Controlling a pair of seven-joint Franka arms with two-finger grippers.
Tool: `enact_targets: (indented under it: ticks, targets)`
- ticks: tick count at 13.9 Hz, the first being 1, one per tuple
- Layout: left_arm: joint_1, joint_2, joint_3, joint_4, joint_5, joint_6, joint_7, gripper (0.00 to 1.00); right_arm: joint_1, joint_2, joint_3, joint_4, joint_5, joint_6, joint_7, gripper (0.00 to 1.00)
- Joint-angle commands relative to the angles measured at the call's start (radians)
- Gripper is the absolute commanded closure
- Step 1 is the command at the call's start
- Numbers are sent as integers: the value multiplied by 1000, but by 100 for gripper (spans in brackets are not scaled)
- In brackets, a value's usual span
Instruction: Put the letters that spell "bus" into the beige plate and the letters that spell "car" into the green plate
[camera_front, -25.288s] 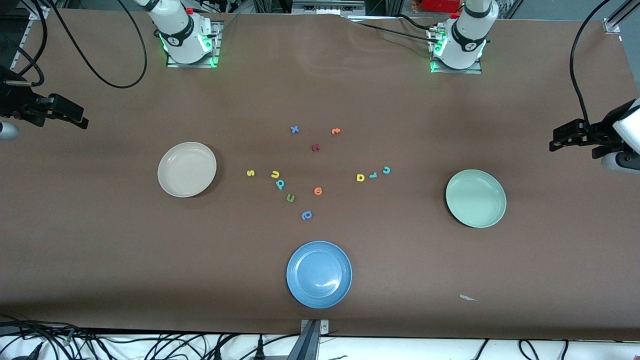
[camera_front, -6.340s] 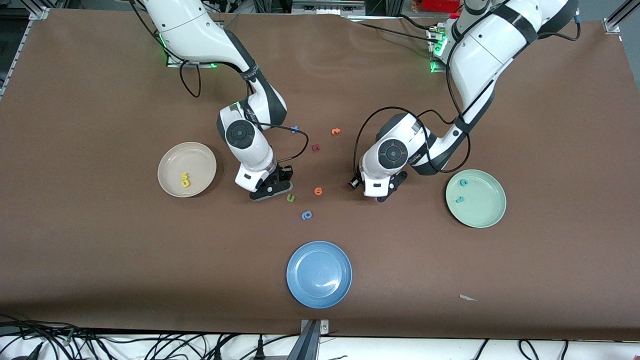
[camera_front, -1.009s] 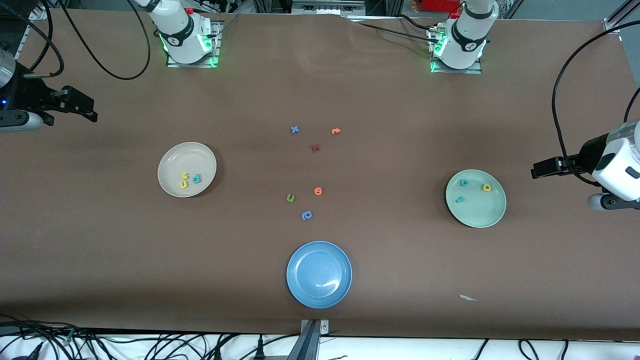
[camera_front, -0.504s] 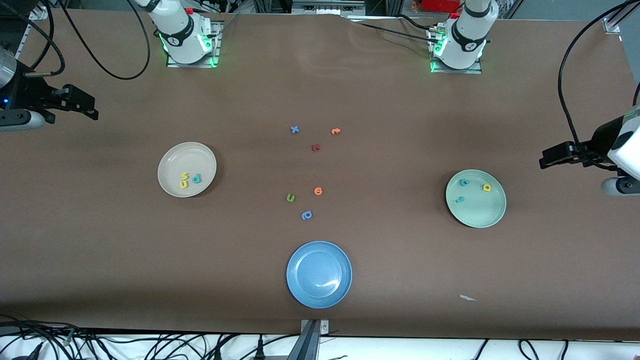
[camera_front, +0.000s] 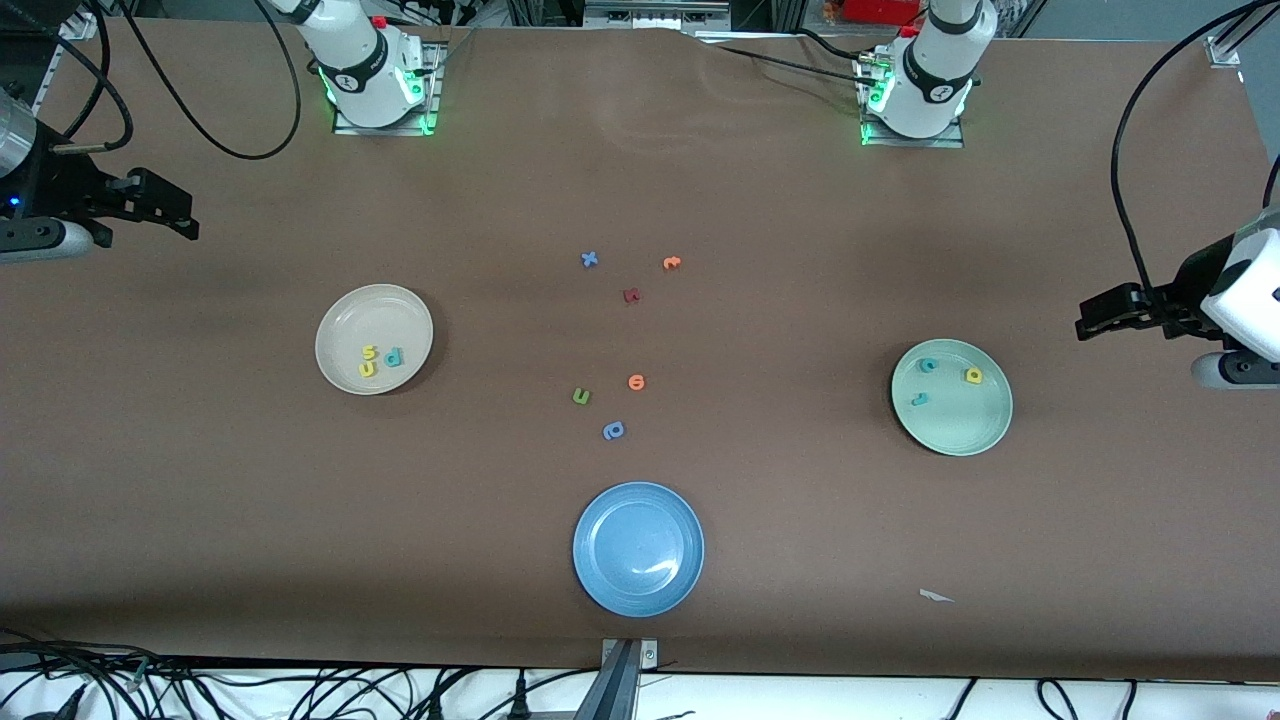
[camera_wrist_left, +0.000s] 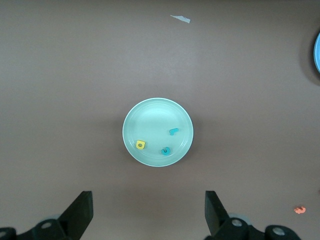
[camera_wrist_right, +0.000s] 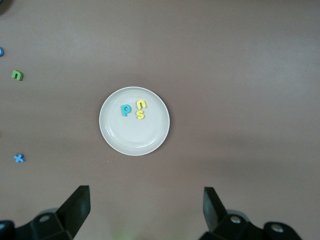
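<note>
Even, soft overhead light, faint shadows, white glare on blue plate (camera_front: 655, 568).

A robotics lab: two arm bases (camera_front: 375, 75) with green lights are bolted along one edge of a brown-covered bench (camera_front: 200, 500), black cables (camera_front: 300, 690) tangle below the opposite edge, and metal framing stands at the corners.

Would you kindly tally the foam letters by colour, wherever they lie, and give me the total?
Yellow letters: 3
Teal letters: 3
Orange letters: 2
Blue letters: 2
Green letter: 1
Dark red letter: 1
Total: 12
</note>
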Motion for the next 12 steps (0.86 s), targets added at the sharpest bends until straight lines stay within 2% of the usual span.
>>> enact_targets:
  ticks: [1, 12]
  targets:
    - [-7, -29, 17, -38, -29, 17, 36, 1, -6, -20, 6, -10, 11, 4, -1, 0]
    - [-12, -29, 14, -27, -21, 14, 45, 0, -6, -17, 4, -10, 17, -2, -11, 0]
